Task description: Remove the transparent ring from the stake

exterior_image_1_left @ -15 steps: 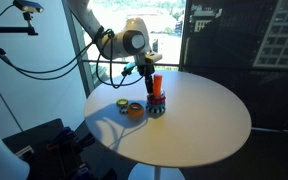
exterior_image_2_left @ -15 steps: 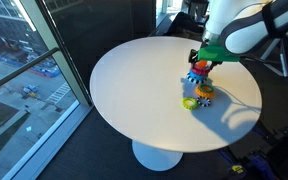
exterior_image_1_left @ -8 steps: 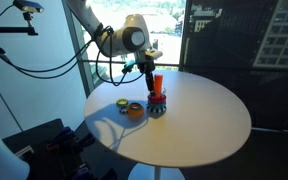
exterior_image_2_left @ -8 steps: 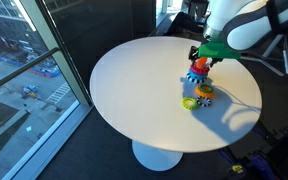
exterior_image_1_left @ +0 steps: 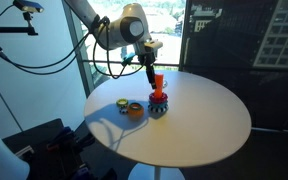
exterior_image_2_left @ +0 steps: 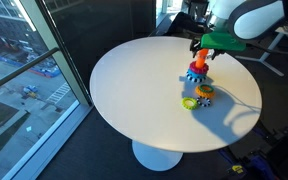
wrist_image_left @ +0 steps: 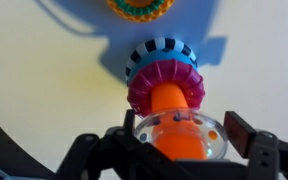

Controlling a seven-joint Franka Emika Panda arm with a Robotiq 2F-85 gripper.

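The stake (wrist_image_left: 166, 98) is an orange-red peg standing on the round white table; it also shows in both exterior views (exterior_image_1_left: 156, 84) (exterior_image_2_left: 198, 66). A pink ring (wrist_image_left: 164, 80) and a blue-and-black ring (wrist_image_left: 162, 50) sit stacked at its foot. The transparent ring (wrist_image_left: 209, 137) circles the upper part of the peg, tilted. My gripper (wrist_image_left: 179, 135) is shut on the transparent ring, with one dark finger (wrist_image_left: 242, 132) on each side. In the exterior views my gripper (exterior_image_1_left: 149, 68) (exterior_image_2_left: 202, 52) hovers at the peg's top.
An orange ring (exterior_image_1_left: 135, 111) (exterior_image_2_left: 205, 92) (wrist_image_left: 144, 7) and a yellow-green ring (exterior_image_1_left: 121, 104) (exterior_image_2_left: 190, 102) lie on the table (exterior_image_1_left: 209, 115) beside the stake. The table edge and a window wall are close behind the arm.
My gripper has risen along the stake, carrying the transparent ring from lower on the peg up to near its top.
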